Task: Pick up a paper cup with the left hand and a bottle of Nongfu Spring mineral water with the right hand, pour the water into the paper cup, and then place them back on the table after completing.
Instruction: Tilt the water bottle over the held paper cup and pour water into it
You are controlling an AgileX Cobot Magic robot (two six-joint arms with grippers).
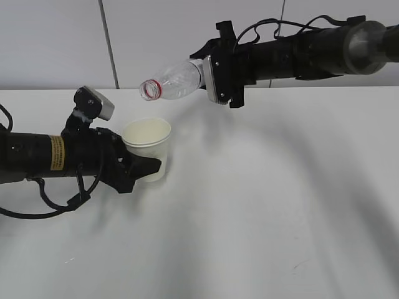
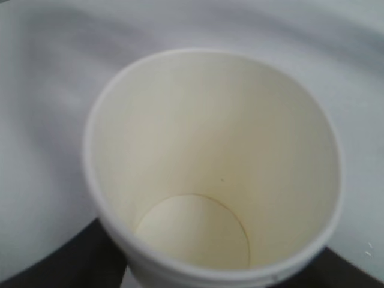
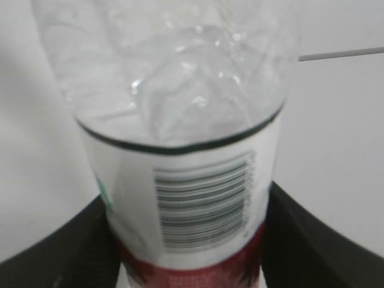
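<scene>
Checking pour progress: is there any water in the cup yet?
No, the left wrist view shows the cup with a dry, bare bottom.

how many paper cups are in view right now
1. The paper cup stands upright at the left of the table, gripped by the left hand, just below the mouth of the tilted bottle. None other shows in any view.

Exterior camera looks down at a slant across the table (image 1: 262,218); wrist cameras sit close, sharing its ten-to-twelve-o'clock area.
</scene>
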